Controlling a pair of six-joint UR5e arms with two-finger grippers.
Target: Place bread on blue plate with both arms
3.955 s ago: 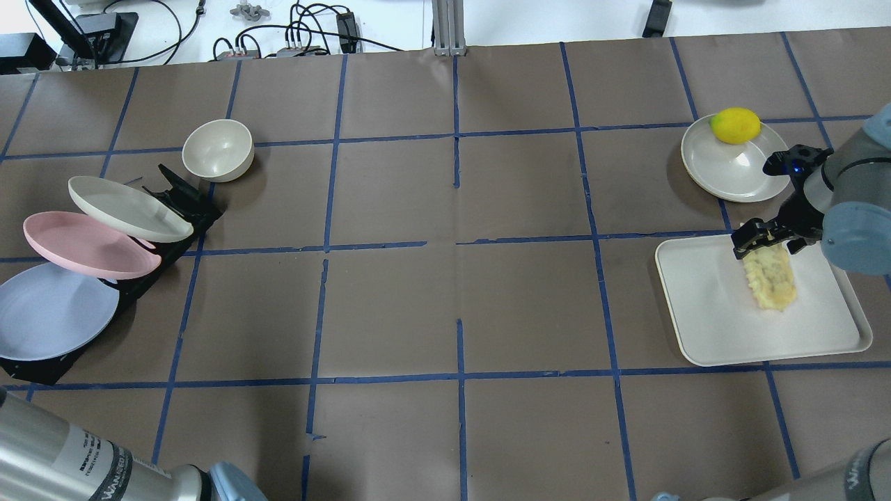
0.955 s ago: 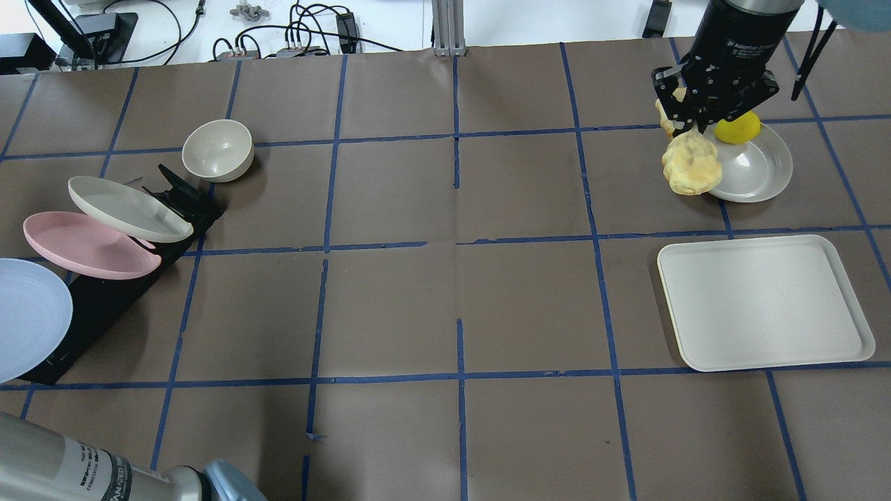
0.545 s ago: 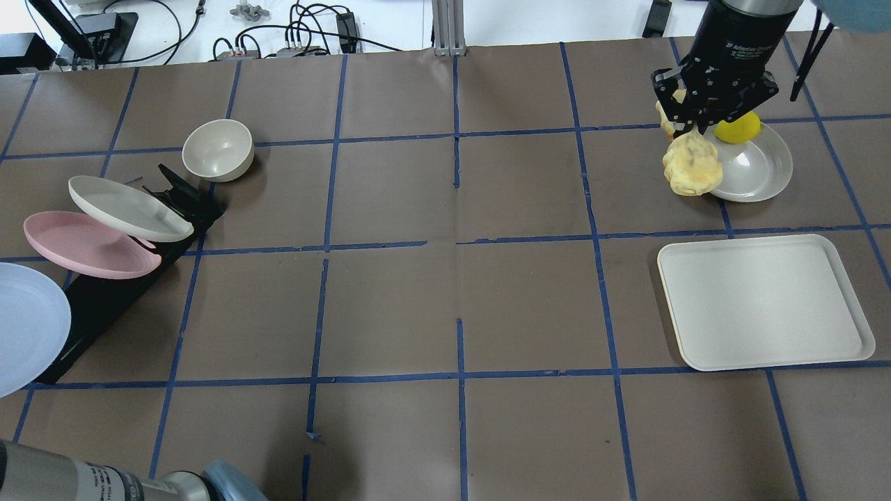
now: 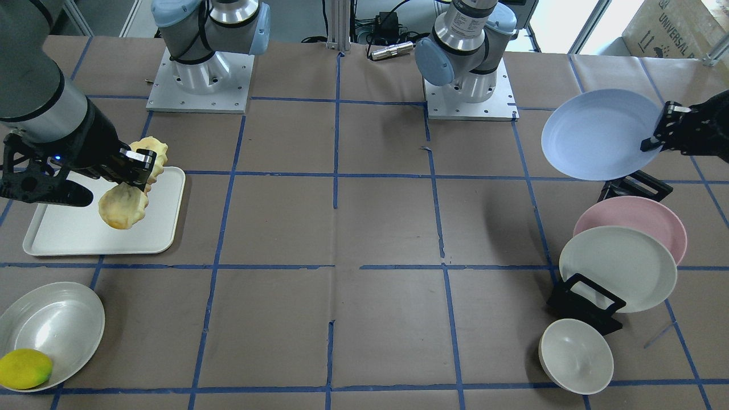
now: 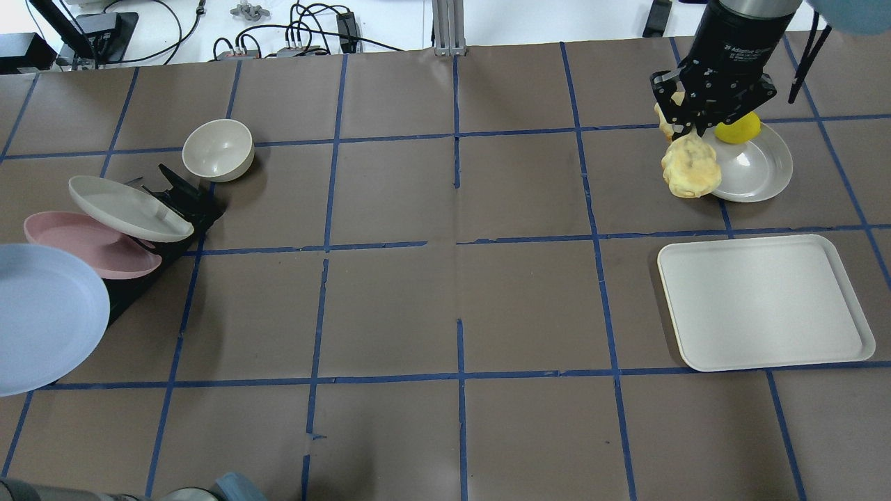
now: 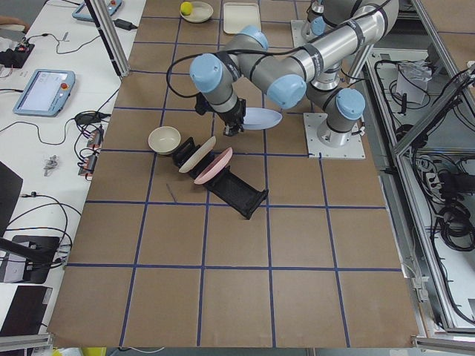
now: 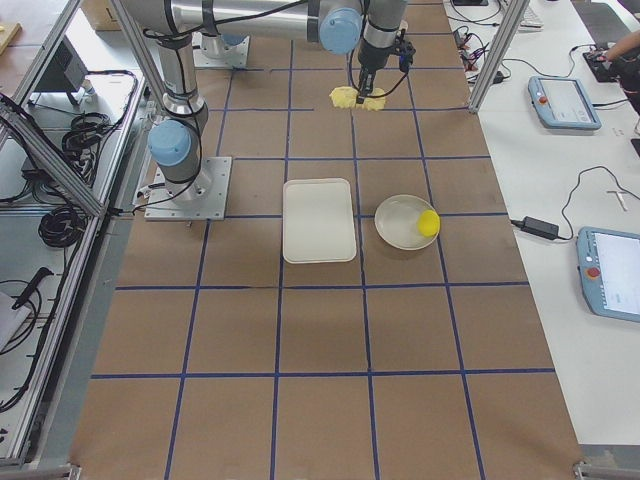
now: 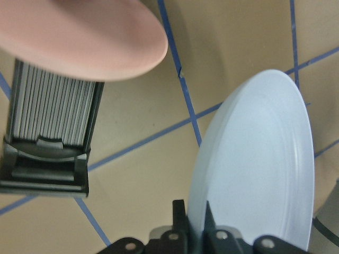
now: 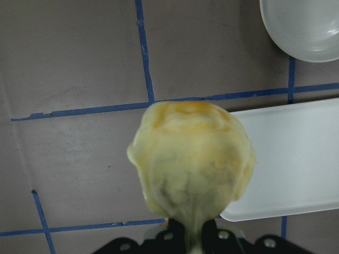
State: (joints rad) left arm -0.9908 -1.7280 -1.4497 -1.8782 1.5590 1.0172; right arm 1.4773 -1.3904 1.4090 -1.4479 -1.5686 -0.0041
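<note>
My right gripper (image 5: 686,127) is closed on the middle of the bread (image 5: 689,167). The loaf hangs down from my fingers in the air, clear of the tabletop, near the right end of the table. In my right wrist view one of its ends shows over the brown surface at a corner of the white tray (image 4: 68,242), with the cream dish (image 4: 57,319) just beyond. The dish lies near the far right corner and the lemon (image 4: 23,368) rests on its rim. From the fixed cameras I cannot tell exactly what lies straight under the bread, because each view places it a little differently. My left gripper (image 4: 663,132) is closed on the rim of the blue plate (image 4: 598,136); in the left wrist view my two fingers pinch its edge from both faces. I hold this plate in the air, tilted, at the left end of the table and toward the edge where my bases stand. It is apart from the black rack (image 4: 581,302), which stands along the left end. In the rack the pink plate (image 4: 655,212) and the cream plate (image 4: 618,267) lean one behind the other. A small bowl (image 4: 575,356) stands upright on the table just beside the rack's end, on the side toward the far edge.
</note>
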